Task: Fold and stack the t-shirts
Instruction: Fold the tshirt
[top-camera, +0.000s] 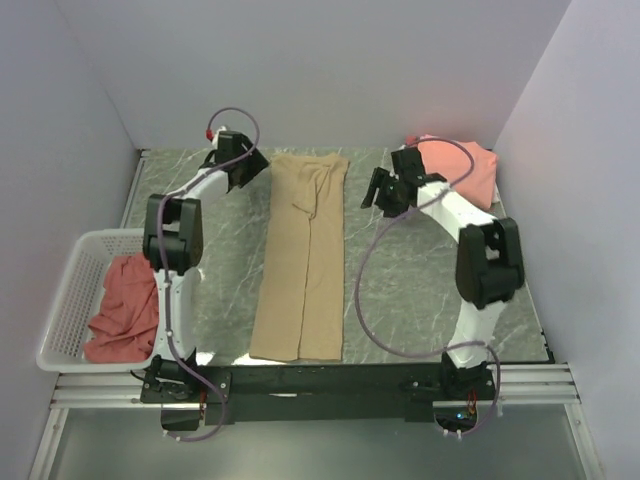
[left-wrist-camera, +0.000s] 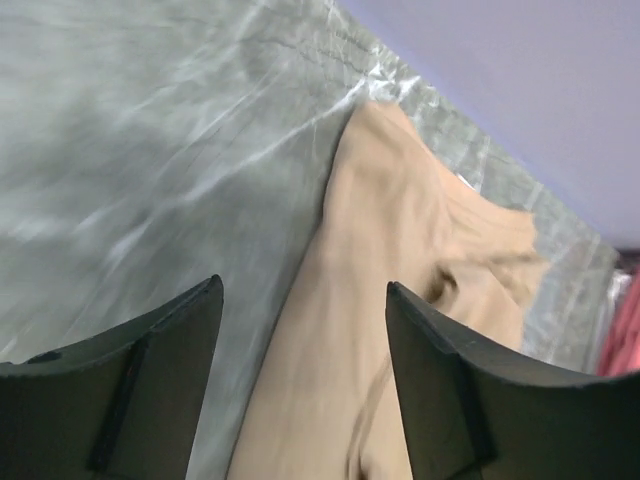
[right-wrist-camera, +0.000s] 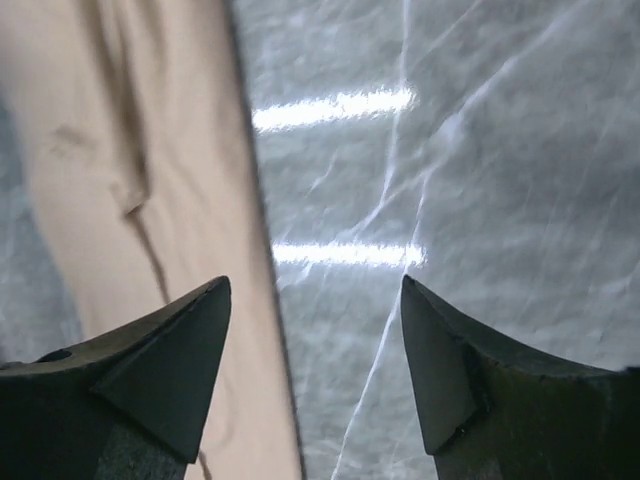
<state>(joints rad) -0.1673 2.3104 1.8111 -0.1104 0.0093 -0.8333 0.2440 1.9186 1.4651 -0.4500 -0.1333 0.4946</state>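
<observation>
right hand (right-wrist-camera: 315, 300) hangs spread wide over the tan t-shirt (right-wrist-camera: 130, 150) edge and marble table (right-wrist-camera: 460, 150).

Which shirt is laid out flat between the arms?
The tan shirt, a long strip down the middle of the table. The red shirt lies crumpled in the white basket; the coral shirt sits folded at the far right corner.

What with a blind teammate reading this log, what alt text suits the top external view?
A tan shirt, folded into a long strip, lies down the middle of the table, with the left gripper and right gripper flanking its far end. A white basket at the left edge holds a red shirt; a pink shirt sits in the far right corner.
</observation>
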